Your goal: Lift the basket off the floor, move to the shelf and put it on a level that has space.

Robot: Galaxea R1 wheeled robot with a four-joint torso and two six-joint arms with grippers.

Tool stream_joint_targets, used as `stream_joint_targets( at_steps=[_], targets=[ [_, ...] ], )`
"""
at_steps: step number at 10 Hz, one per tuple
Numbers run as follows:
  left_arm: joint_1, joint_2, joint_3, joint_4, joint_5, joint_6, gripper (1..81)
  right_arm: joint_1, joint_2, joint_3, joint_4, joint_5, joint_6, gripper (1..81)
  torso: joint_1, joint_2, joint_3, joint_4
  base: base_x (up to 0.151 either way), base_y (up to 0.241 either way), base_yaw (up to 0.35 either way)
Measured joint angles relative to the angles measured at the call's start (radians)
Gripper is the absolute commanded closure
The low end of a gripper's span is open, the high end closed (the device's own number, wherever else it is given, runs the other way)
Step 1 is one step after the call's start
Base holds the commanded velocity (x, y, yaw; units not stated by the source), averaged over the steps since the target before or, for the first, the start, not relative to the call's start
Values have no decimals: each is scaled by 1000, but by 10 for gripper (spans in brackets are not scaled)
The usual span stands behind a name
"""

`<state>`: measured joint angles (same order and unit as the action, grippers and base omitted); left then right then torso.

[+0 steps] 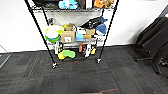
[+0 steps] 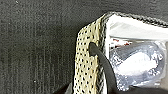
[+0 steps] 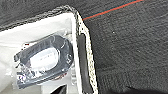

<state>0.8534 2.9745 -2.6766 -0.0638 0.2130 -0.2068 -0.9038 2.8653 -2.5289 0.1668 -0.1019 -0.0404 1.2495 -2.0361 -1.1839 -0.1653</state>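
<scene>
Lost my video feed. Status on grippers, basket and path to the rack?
Gripper fingers open. Cream-white woven basket with black loop handle under both wrist cameras, bagged dark item inside. Black wire rack ahead across dark carpet.

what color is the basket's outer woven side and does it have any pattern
Cream-yellow weave speckled with small dark dots, edged by a dark rim; clearest in the left wrist view.

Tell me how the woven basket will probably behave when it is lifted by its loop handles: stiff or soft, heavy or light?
The basket probably flexes somewhat: its wall is woven with a soft white lining. The thin black loop handle looks like bendable cord, so the basket may swing. It seems light, holding a plastic-wrapped dark item.
</scene>
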Motion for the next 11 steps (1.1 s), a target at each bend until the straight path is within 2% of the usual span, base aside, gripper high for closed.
stream_joint_targets(
  at_steps=[5,9,11],
  targets=[
    [26,1,0,-3,-1,0,10,11,21,-2,1,1,0,10,2,-4,-54,0,0,0,0],
    [21,4,-1,-4,-3,0,10,20,19,-4,1,3,4,10,72,-118,-60,0,0,0,0],
    [21,7,-1,-4,-7,0,10,20,19,-4,1,14,5,10,90,-147,-60,0,0,0,0]
  ],
)
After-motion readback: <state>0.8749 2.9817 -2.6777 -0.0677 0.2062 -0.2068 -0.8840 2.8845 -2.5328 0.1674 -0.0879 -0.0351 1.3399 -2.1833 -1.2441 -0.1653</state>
